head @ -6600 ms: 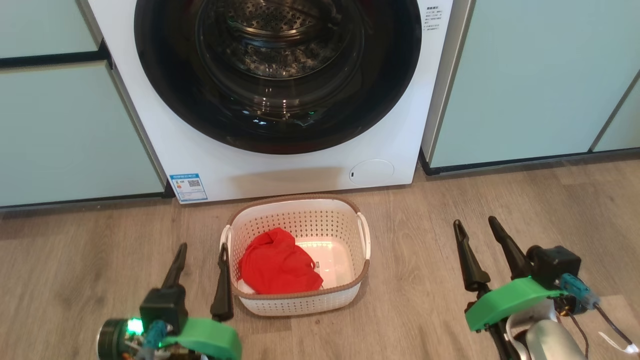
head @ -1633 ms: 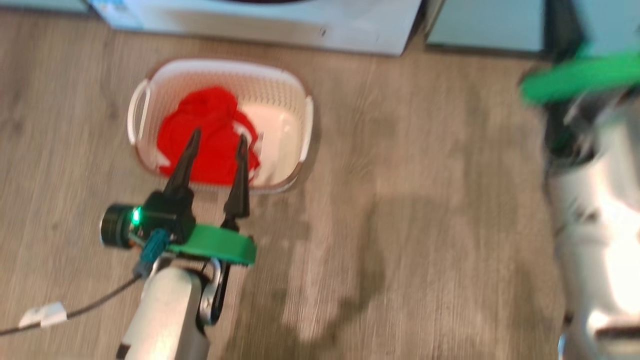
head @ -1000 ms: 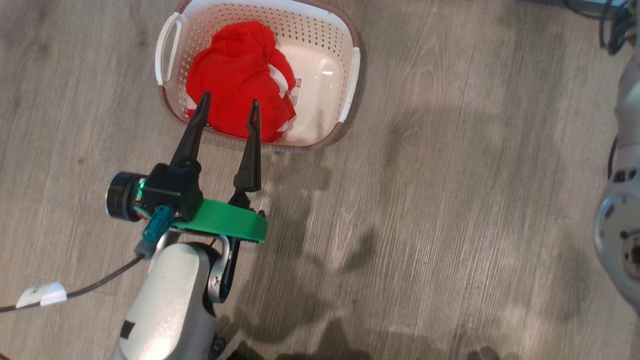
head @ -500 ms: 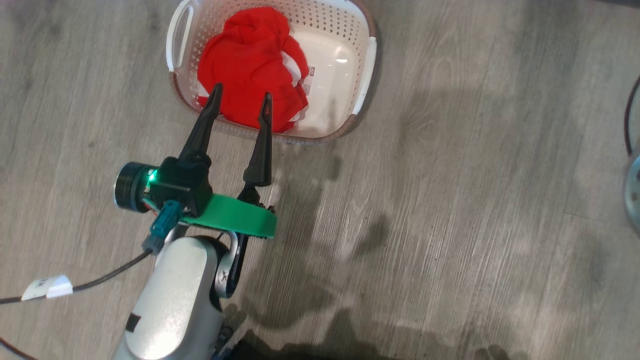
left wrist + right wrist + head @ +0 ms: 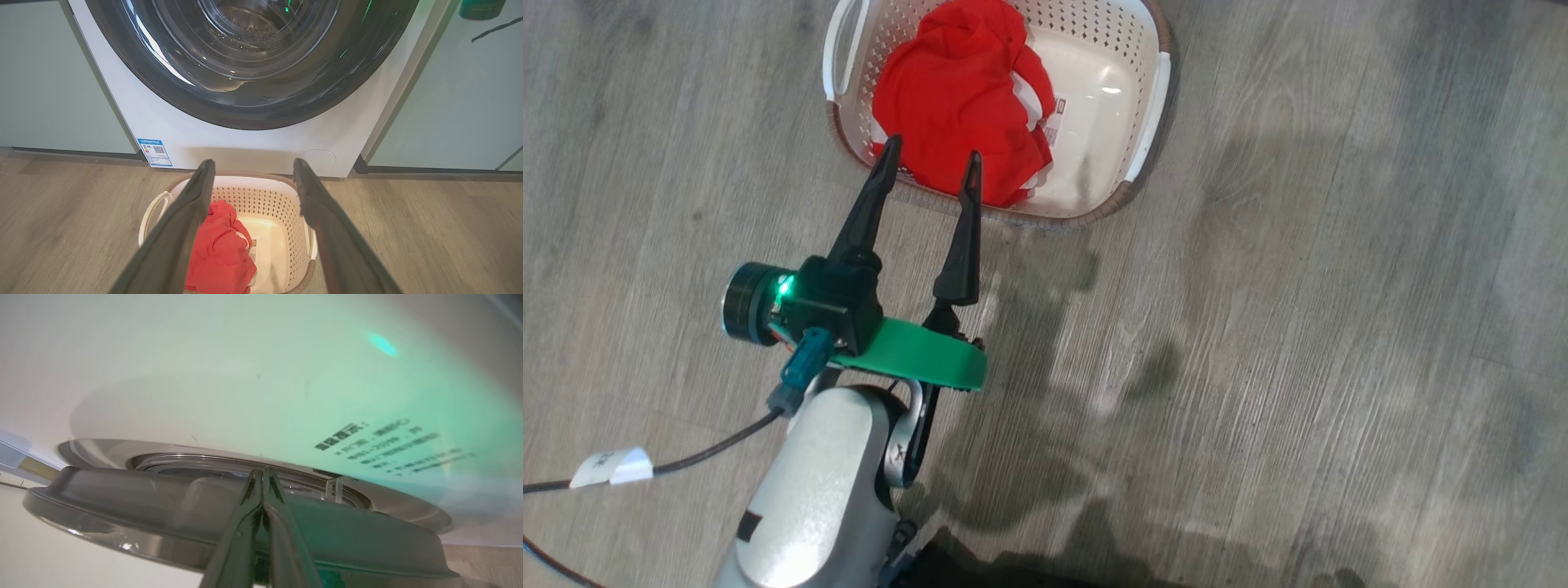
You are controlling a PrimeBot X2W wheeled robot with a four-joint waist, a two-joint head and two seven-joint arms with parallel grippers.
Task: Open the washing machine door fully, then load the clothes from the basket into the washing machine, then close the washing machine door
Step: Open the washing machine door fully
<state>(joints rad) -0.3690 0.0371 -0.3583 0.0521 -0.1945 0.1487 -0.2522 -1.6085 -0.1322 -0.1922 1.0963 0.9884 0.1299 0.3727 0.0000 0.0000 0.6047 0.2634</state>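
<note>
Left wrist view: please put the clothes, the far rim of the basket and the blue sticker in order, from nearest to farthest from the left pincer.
1. The clothes, low between the fingers of the left pincer.
2. The far rim of the basket, just beyond the clothes.
3. The blue sticker, at the left on the washing machine front, behind the basket.

Basket (image 5: 1054, 216) far rim cut by top edge of head view; washing machine door (image 5: 253, 112) top cropped; blue sticker (image 5: 155, 152) unreadable.

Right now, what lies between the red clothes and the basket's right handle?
Bare basket floor, with a small label at the edge of the clothes; the head view shows it.
</note>
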